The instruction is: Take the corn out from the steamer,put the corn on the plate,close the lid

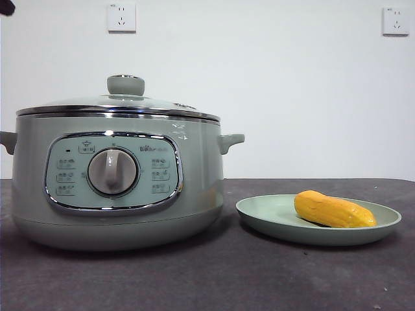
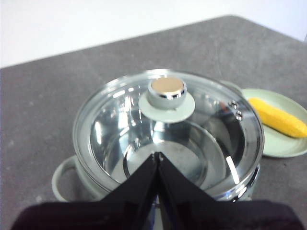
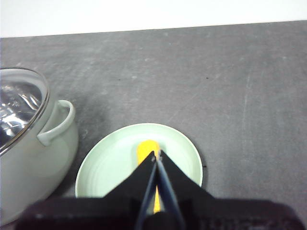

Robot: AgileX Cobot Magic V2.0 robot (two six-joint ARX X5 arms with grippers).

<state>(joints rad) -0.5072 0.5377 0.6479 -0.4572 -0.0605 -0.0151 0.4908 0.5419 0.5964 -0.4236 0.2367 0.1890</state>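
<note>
The steamer [image 1: 117, 181] stands on the left of the table with the lid [image 1: 120, 103] seated on it, knob [image 1: 126, 84] up. The corn [image 1: 334, 209] lies on the plate [image 1: 259, 210] to the steamer's right. In the left wrist view my left gripper [image 2: 157, 155] is shut and empty, clear of the glass lid [image 2: 115, 110], apart from its knob [image 2: 167, 93]; the pot inside looks empty. In the right wrist view my right gripper [image 3: 157, 154] is shut and empty, high above the plate [image 3: 110, 163] and the corn [image 3: 145, 148].
A dark grey table [image 1: 207, 278] carries everything. A white wall with two sockets [image 1: 121, 17] stands behind. A black arm tip [image 1: 5, 6] shows at the front view's top left corner. The steamer's side handle [image 3: 60, 122] faces the plate.
</note>
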